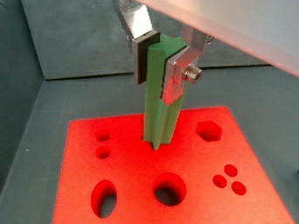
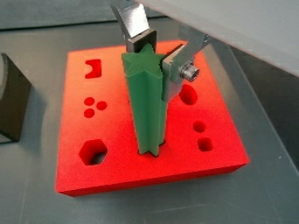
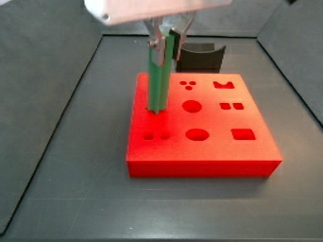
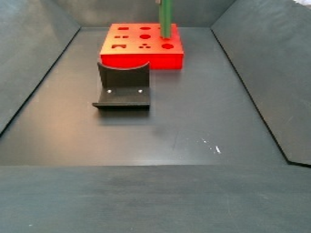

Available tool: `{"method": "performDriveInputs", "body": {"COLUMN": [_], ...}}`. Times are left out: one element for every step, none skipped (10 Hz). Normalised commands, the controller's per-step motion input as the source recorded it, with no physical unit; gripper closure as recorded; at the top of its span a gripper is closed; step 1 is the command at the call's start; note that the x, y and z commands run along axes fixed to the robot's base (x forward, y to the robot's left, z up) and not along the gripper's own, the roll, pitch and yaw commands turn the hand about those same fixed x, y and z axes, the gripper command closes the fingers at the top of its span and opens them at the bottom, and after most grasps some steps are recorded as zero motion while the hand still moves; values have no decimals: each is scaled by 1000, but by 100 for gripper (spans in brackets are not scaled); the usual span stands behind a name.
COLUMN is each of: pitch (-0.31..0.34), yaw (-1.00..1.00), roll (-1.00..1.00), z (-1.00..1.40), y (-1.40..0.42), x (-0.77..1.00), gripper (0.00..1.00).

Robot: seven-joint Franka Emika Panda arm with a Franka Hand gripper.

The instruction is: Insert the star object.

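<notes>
My gripper (image 1: 160, 70) is shut on the star object (image 1: 160, 109), a long bright green peg with ridged sides, held upright by its upper part. Its star-shaped top end shows in a wrist view (image 2: 142, 70) between the silver fingers (image 2: 177, 68). The peg's lower end meets the top face of the red block (image 1: 198, 166), among the shaped holes; whatever hole lies under the tip is hidden by the peg. In a side view the peg (image 3: 157, 80) stands over the block's left part (image 3: 202, 128) under the gripper (image 3: 164, 38). It also shows in a side view (image 4: 165, 18).
The dark fixture (image 4: 124, 84) stands on the floor in front of the red block (image 4: 144, 45); it also shows behind the block in a side view (image 3: 199, 55) and beside it in a wrist view (image 2: 10, 96). Grey walls (image 4: 36, 73) enclose the dark floor.
</notes>
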Motion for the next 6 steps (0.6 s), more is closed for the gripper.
{"method": "performDriveInputs", "body": {"pitch": [11,0,-26,-43,-136,-134], "yaw": [-37,-11,0,0,-54,-106], "roll": [14,0,-51,-53,-51,-131], "z": [-1000,-963,-1000,-1000,-926,-809], "y": [-94,-134,-117,-103,-126,-74], "x": [0,0,0,0,83,454], "gripper": [100,100,100,100,100,100]}}
